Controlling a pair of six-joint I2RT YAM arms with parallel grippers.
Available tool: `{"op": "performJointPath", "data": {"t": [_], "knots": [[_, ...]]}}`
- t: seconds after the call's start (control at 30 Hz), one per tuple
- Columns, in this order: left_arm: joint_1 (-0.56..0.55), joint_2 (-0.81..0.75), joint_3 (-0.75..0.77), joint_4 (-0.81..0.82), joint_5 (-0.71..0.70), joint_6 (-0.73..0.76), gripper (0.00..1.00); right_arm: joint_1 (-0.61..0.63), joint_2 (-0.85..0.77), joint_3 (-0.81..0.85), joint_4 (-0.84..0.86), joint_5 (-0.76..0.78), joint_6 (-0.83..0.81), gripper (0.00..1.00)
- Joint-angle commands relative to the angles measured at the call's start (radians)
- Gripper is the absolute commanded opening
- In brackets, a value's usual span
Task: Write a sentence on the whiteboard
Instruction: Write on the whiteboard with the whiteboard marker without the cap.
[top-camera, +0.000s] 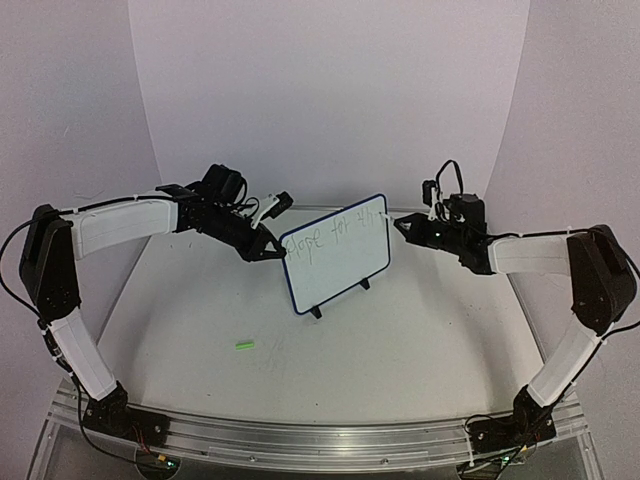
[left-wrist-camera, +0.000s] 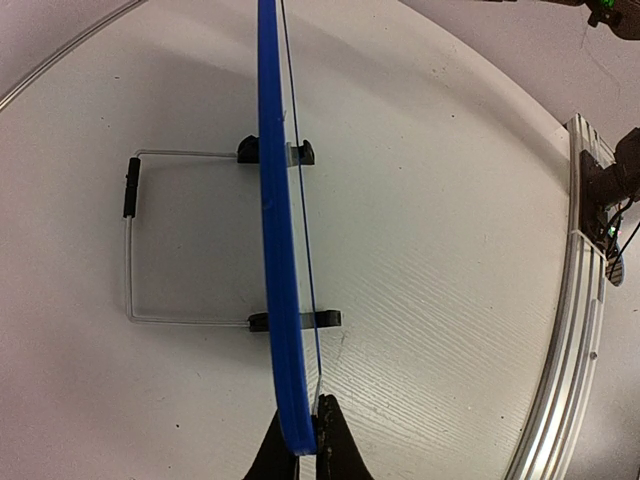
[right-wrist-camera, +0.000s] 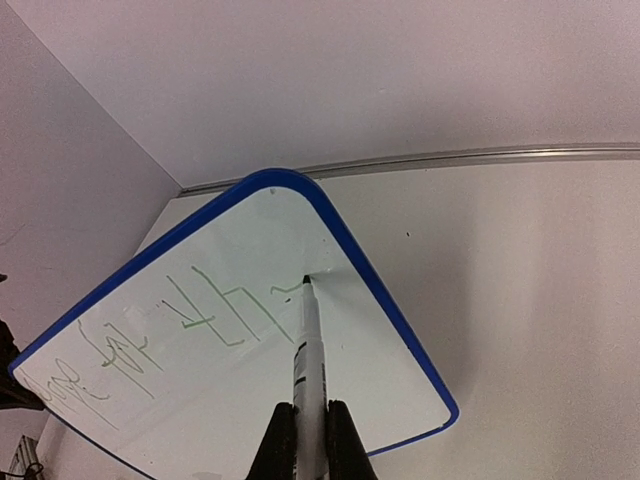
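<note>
- Two arms share the work: one steadies, the other writes.
- The whiteboard (top-camera: 335, 255) stands upright on its wire stand (left-wrist-camera: 130, 250) near the middle of the table (top-camera: 420, 340), with its face turned toward the arm bases.
- The left gripper (left-wrist-camera: 298, 445) has its fingers closed on the board's blue rim at the left edge, one finger on each face. Judged purpose: to brace the light board so that pen pressure neither tips nor slides it.
- The right gripper (right-wrist-camera: 310, 420) has its fingers clamped on a marker (right-wrist-camera: 307, 345). The barrel lies in line with the fingers, so the tip leads and shows in the wrist view.
- The marker tip touches the board face near the upper right corner, at the end of a line of green lettering.
- Judgement: little room remains on this line, and the sentence appears only part-written.
</note>
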Motion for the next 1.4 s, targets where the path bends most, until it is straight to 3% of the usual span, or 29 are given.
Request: {"op": "performJointPath", "data": {"t": [0.0, 0.4, 1.37], "knots": [[-0.004, 0.03, 0.004, -0.064, -0.041, 0.029, 0.0, 0.003, -0.011, 0.043, 0.047, 0.019, 0.006, 0.0], [-0.004, 0.031, 0.004, -0.064, -0.04, 0.029, 0.0, 0.004, 0.011, 0.048, 0.07, -0.086, -0.007, 0.0], [-0.004, 0.03, 0.006, -0.064, -0.042, 0.03, 0.0, 0.004, 0.046, -0.031, 0.065, -0.072, 0.006, 0.0]]}}
